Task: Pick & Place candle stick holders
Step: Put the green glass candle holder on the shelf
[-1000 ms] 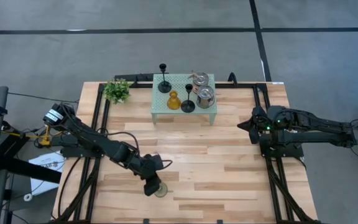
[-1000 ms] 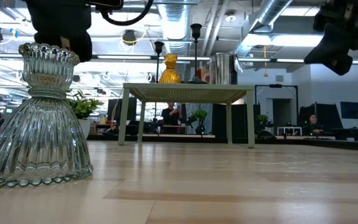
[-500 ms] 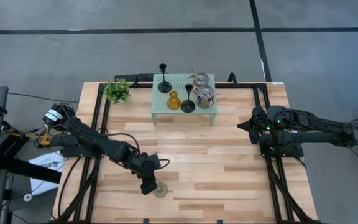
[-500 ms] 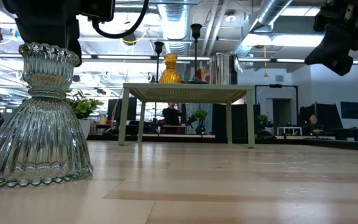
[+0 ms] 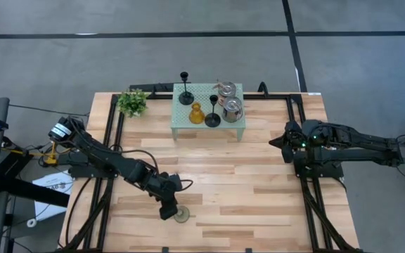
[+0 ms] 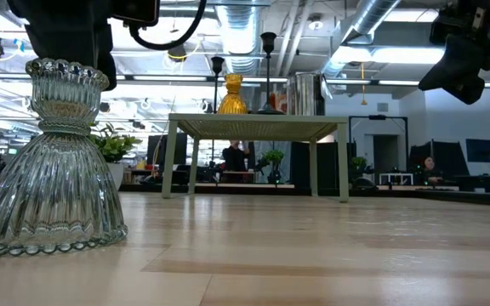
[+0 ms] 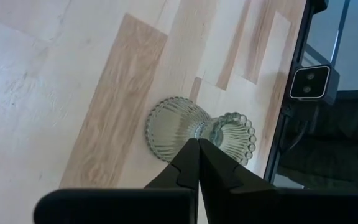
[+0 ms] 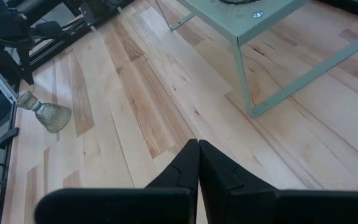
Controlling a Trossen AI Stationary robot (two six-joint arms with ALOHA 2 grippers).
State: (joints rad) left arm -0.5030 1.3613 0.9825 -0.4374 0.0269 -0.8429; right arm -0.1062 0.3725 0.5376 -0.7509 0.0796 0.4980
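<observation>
Glass holder [image 5: 181,215]: we see it standing near, released.
Left gripper [image 5: 166,211]: jaws pressed together, empty.
Next: we go for this same holder.

From above I see the wooden table [image 5: 259,204] filling the lower middle of the frame, with a pale green stand [image 5: 207,119] at its upper centre. On the stand sit two black stemmed holders [image 5: 185,89], an amber glass holder [image 5: 197,114] and two silvery jar-like holders [image 5: 231,108]. A small potted plant [image 5: 133,102] stands just left of the stand. My left gripper [image 5: 166,208] is low in the frame, left of centre, right beside a pale green glass holder [image 5: 182,214] standing on the boards. The right gripper [image 5: 278,143] waits at the right, well apart from the stand.
</observation>
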